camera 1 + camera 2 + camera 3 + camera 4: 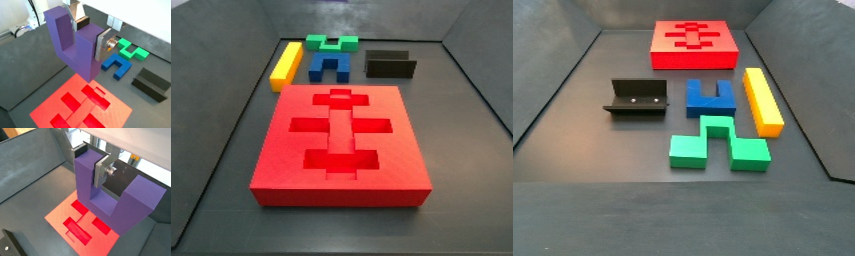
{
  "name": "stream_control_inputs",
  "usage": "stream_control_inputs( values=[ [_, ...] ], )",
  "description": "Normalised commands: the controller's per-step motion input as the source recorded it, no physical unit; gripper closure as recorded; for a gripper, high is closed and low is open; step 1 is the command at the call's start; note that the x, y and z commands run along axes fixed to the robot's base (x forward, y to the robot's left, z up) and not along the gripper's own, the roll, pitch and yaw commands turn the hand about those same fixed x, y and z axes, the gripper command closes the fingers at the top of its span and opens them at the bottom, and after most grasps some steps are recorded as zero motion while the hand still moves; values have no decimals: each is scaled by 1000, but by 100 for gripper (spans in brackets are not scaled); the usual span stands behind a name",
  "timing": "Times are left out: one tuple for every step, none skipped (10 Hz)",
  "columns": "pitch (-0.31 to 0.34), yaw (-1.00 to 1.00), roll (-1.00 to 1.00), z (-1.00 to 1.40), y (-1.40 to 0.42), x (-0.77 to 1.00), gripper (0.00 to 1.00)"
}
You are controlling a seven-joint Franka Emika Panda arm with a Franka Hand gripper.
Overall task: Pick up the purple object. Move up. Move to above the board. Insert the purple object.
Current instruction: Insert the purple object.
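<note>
While hanging clear of the floor, base down and prongs up, showing as the purple object (75, 47) in both wrist views (123, 203). Being clamped on one prong by the gripper (87, 42), jaws closing on that prong, with one silver finger (103, 44) pressing flat against its outer face; seeing the opposite finger only in part. Appearing only as a sliver at the top edge of one side view, the gripper in neither, so judging the height from the wrist views alone: well above everything.

Lying directly beneath, in both wrist views, the board (50, 107), its cross-shaped cut-outs and joining channel facing up and standing empty (60, 213); likewise empty in both side views (278, 150) (696, 62).

Judging from this: lifting done, carrying to above the board under way or nearly finished, inserting not yet begun.

Calling next for lining up the base of the piece over a matching recess, squaring it to the recess walls, then lowering straight down without tilting. Needing care here, since gripping one prong only and off-centre risks the piece twisting on first touching an edge.

Resting off the board but close to it: the blue block (115, 65), the green block (130, 50), the yellow bar (287, 65) and the fixture (150, 82), none of them obstructing the descent.
</note>
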Motion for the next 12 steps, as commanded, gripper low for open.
stream_control_inputs(
  values=[
    [-171,-34,-83,-254,-209,403,100],
    [-160,-69,-59,-266,-306,606,100],
    [-174,-77,-84,-271,-246,591,100],
    [-171,-86,-70,-323,-260,560,100],
    [-121,0,0,-371,-263,557,100],
    [-76,0,37,-434,-346,520,100],
    [-37,0,126,-486,-449,503,100],
    [0,149,269,-480,-549,329,100],
    [0,194,309,-474,-529,226,100],
    [11,234,310,-477,-506,157,100],
    [0,300,279,-489,-466,111,100],
    [0,311,230,-460,-437,97,100]
  ],
)
